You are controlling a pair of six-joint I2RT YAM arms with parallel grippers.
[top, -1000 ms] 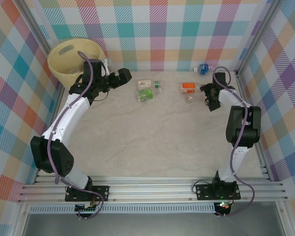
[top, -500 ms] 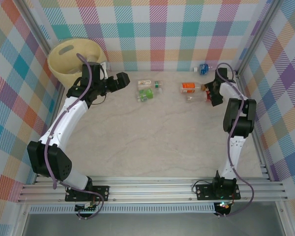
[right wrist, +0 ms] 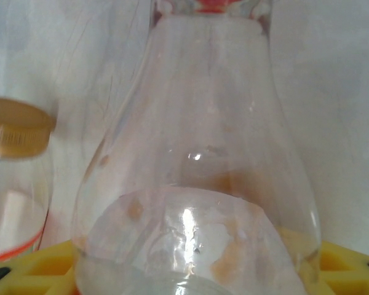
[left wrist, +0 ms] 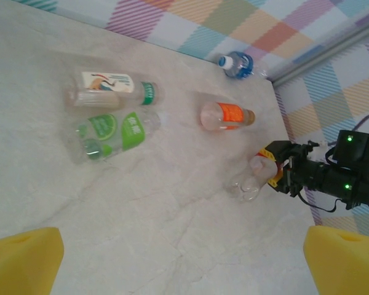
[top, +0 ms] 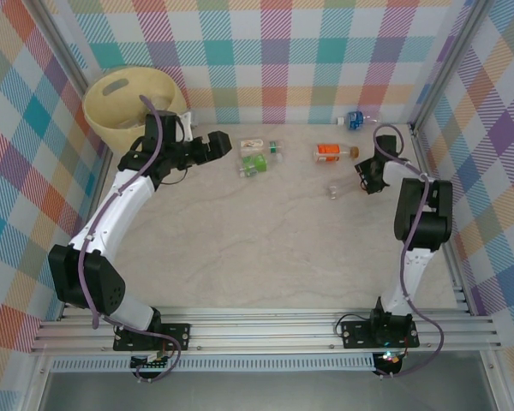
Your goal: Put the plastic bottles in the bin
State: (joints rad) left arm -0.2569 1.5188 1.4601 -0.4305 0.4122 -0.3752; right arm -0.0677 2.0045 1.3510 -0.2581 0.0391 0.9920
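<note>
Grips a clear bottle (right wrist: 197, 184) in the right gripper (top: 364, 175), yellow pads (right wrist: 350, 261) set against either side of its wide body, red cap at the far end. Works close to the right edge of the table (top: 265, 248), toward the far-right corner, right arm risen from its base, elbow high, forearm folded down to the wrist. Just left of the held bottle, a brown cap (right wrist: 15, 128), on the orange-labelled bottle (top: 328, 152) lying near it. Against the far edge, a blue-labelled bottle (top: 354, 120). Holds the left gripper (top: 218, 143) spread wide above the table, left arm stretched along the left edge, wrist turned right toward a pale-labelled bottle (top: 254, 145) and a green-labelled bottle (top: 255, 164) lying side by side near the far edge. In the far-left corner, just behind that wrist, the bin (top: 107, 120)
</note>
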